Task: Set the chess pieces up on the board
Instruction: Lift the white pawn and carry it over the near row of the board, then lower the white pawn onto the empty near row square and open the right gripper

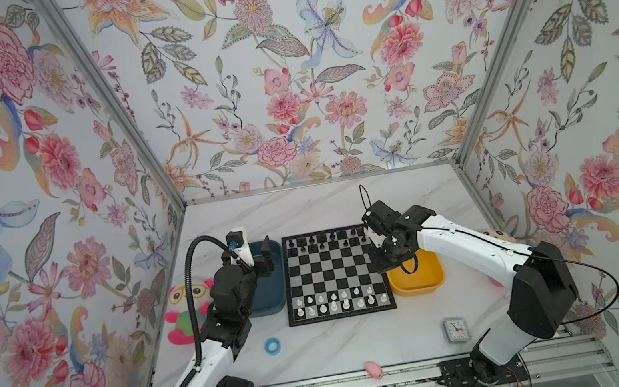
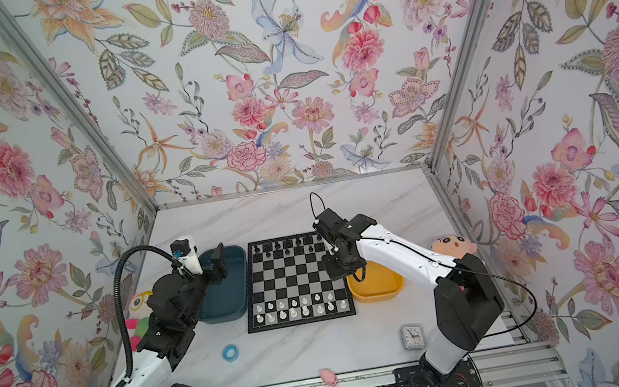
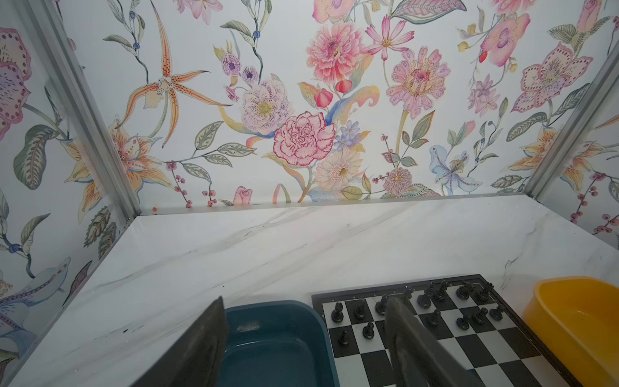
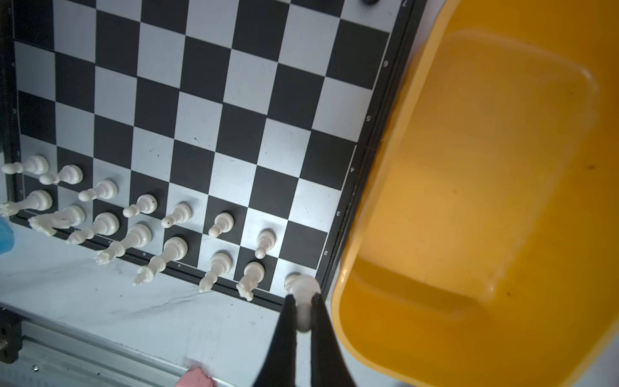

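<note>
The board lies mid-table. Black chess pieces fill its far two rows and white chess pieces its near two rows. My right gripper is shut on a small white chess piece. In the right wrist view that piece lines up with the board's near right corner. In both top views this gripper hangs over the board's right edge. My left gripper is open and empty above the teal bin, next to the black chess pieces.
A teal bin sits left of the board and a yellow bin right of it. A plush toy stands far left, a doll far right. A blue ring, small clock and pink object lie near the front.
</note>
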